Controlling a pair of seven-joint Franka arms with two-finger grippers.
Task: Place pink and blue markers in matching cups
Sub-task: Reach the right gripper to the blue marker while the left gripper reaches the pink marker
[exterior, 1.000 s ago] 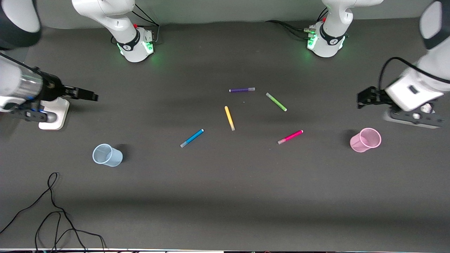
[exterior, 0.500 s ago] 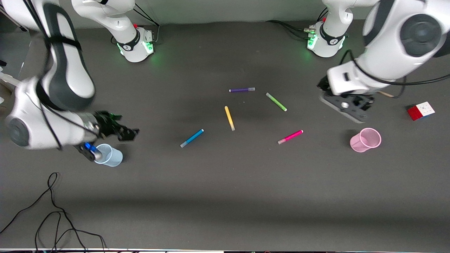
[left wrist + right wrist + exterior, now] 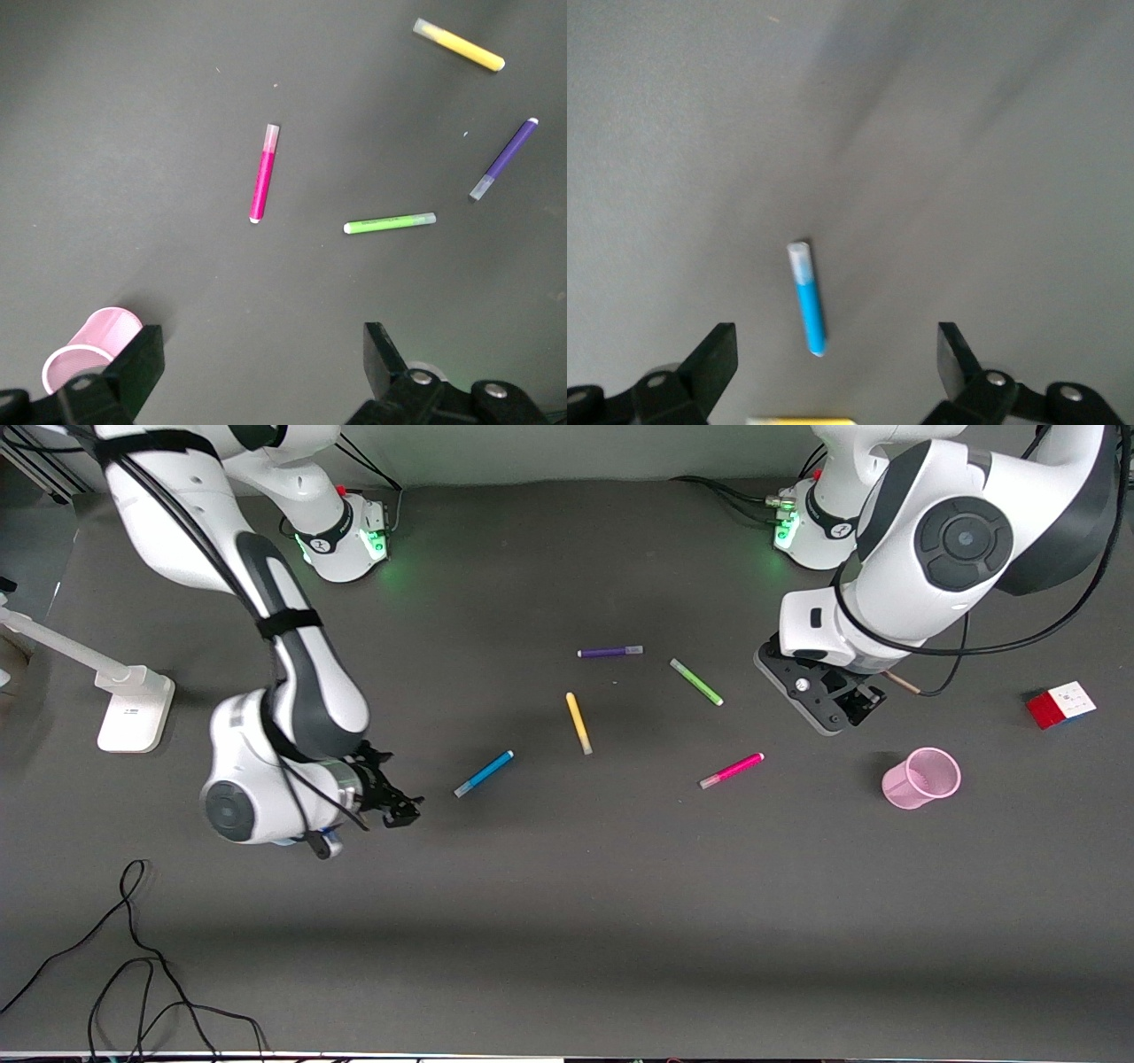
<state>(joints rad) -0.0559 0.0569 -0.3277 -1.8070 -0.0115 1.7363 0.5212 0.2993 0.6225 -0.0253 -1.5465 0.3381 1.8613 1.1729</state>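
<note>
Five pens – blue marker (image 3: pixel 484 772), pink marker (image 3: pixel 731 770); one pink cup (image 3: pixel 921 778).

we're looking at a robotics lab: two white arm bases (image 3: pixel 341 536) glowing green on a dark matted table (image 3: pixel 567 921), loose cables (image 3: pixel 133 957) trailing

So the yellow-capped middle pen (image 3: pixel 578 724) sits mid-table. The blue marker (image 3: pixel 484 773) lies nearer the camera toward the right arm's end. The pink marker (image 3: pixel 731 771) lies toward the left arm's end, the cup (image 3: pixel 921 779) farther that way.
</note>
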